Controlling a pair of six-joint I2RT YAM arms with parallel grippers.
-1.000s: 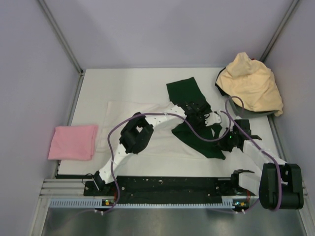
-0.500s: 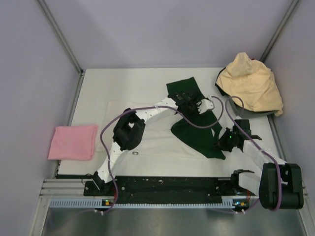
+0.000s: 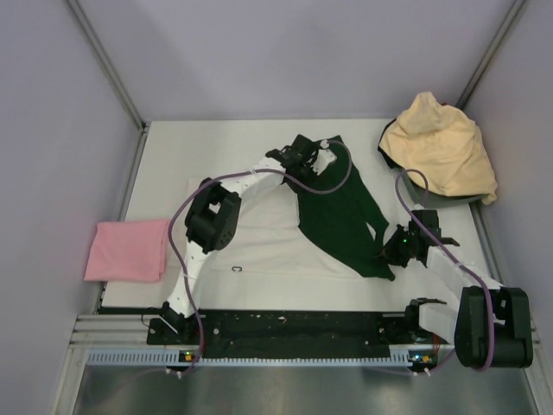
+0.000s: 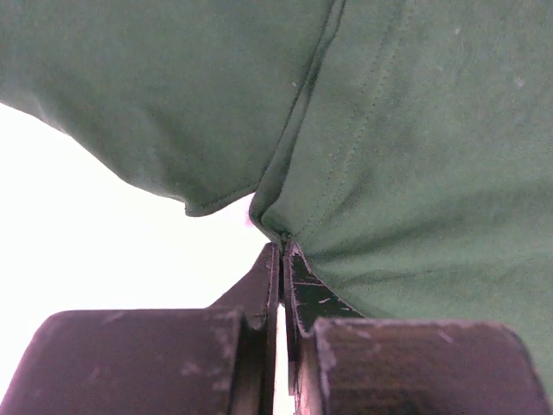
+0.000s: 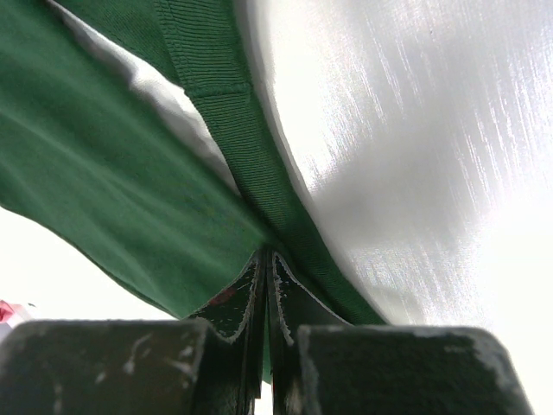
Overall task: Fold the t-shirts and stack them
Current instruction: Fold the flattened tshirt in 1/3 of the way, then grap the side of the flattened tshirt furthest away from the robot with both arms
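The dark green cloth [image 3: 339, 216] lies spread on a white t-shirt [image 3: 251, 242] in the middle of the table. My left gripper [image 3: 304, 158] is shut on the green cloth's left edge; the left wrist view shows the pinched fold [image 4: 285, 233] at my fingertips. My right gripper [image 3: 393, 252] is shut on the cloth's near right corner; the right wrist view shows the ribbed hem [image 5: 233, 147] in the jaws. A folded pink t-shirt [image 3: 128, 249] lies at the left. A pale yellow-tan t-shirt [image 3: 441, 151] is heaped at the far right.
The yellow-tan shirt sits in a dark basket [image 3: 432, 197] at the back right. Grey walls close in the table on three sides. A metal rail [image 3: 294, 333] with the arm bases runs along the near edge.
My left gripper has moved away from me toward the back of the table, pulling the green cloth's edge with it and stretching the cloth out longer. The right gripper has held still.
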